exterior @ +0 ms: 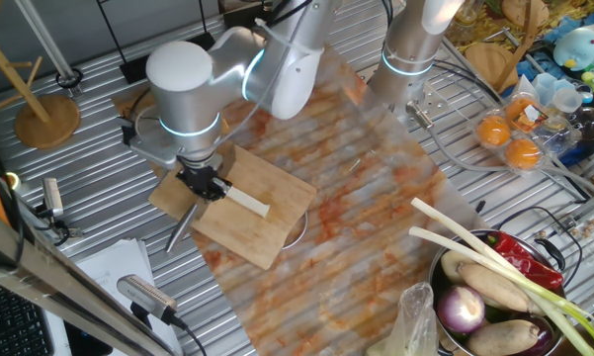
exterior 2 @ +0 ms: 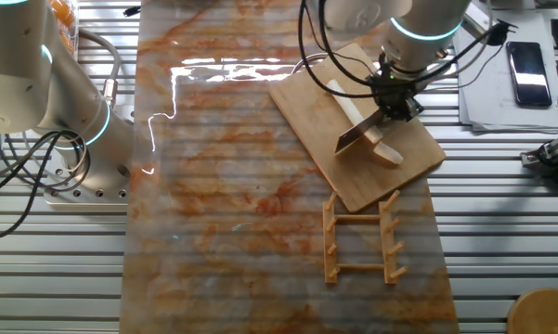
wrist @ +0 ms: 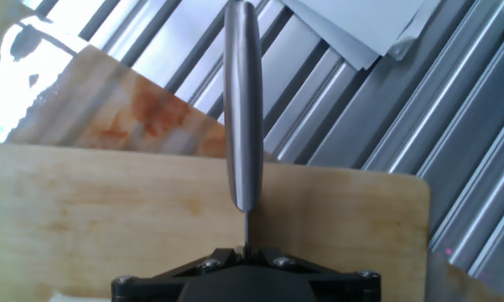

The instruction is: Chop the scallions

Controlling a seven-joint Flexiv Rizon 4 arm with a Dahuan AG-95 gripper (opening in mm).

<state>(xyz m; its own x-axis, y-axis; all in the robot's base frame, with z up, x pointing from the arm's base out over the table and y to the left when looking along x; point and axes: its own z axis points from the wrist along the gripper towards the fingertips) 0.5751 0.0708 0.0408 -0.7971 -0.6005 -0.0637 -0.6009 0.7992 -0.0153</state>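
Observation:
A slim pale scallion stalk (exterior: 246, 202) lies on the wooden cutting board (exterior: 262, 237), its near end under my hand. In the other fixed view the stalk (exterior 2: 345, 99) runs up-left from my gripper (exterior 2: 395, 98), and a short pale chunk (exterior 2: 386, 154) lies on the board (exterior 2: 418, 167) beside the knife (exterior 2: 357, 135). My gripper (exterior: 203, 185) is shut on the knife, whose steel handle (exterior: 181, 232) sticks out past the board's edge. In the hand view the handle (wrist: 241, 109) points straight away from my gripper (wrist: 246, 250). The scallion is out of that view.
A bowl (exterior: 445, 272) of vegetables with long green-leafed stalks (exterior: 494, 259) stands front right, with oranges (exterior: 520, 150) behind it. A second arm's base (exterior 2: 70, 139) is at the mat's side. A wooden rack (exterior 2: 362, 237) lies near the board. There are papers (wrist: 365, 25) and a phone (exterior 2: 527, 61).

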